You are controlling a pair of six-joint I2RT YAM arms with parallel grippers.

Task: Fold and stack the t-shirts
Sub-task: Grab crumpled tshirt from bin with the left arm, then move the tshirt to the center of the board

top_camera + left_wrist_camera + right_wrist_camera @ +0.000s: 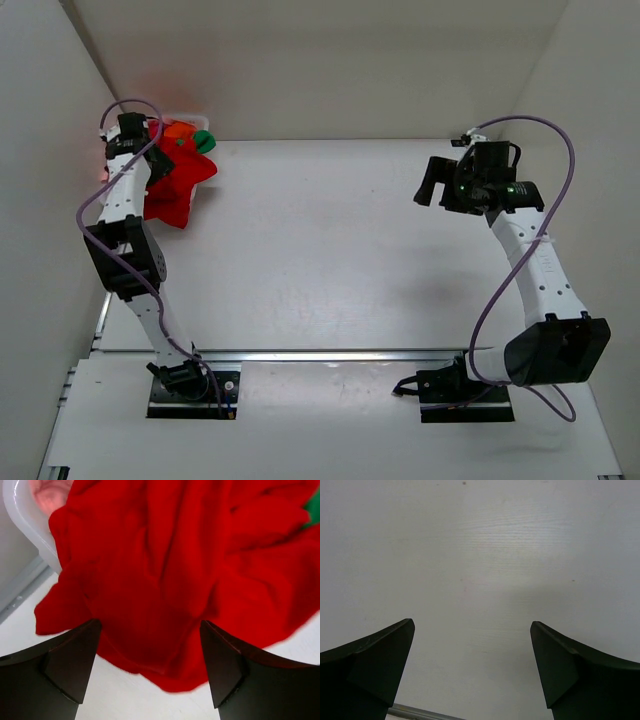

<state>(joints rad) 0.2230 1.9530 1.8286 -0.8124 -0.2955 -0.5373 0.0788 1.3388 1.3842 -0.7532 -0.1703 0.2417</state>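
The left jaws stood spread wide, holding nothing, with the red shirt point(165, 580) bunched between them and just ahead. That shirt spilled over the rim of the basket point(24, 517), its lower folds resting on the bench point(330, 240) just beside the basket. The step in hand looked to be pulling it out. A good grasp would have closed on a thick ridge of cloth near the hanging edge, not on a single thin layer, which might slip. The pull should then have gone up and away from the basket, so the cloth cleared the rim without dragging the basket along. A pink shirt point(47, 495) showed inside the basket. An orange one point(180, 131) and a green one point(204, 140) lay heaped there too, touching the red, so a slow lift would have helped keep them from coming out with it. The right jaws were also parted and empty, hovering over bare bench well away from the basket, placed to take a second corner once the shirt was spread.
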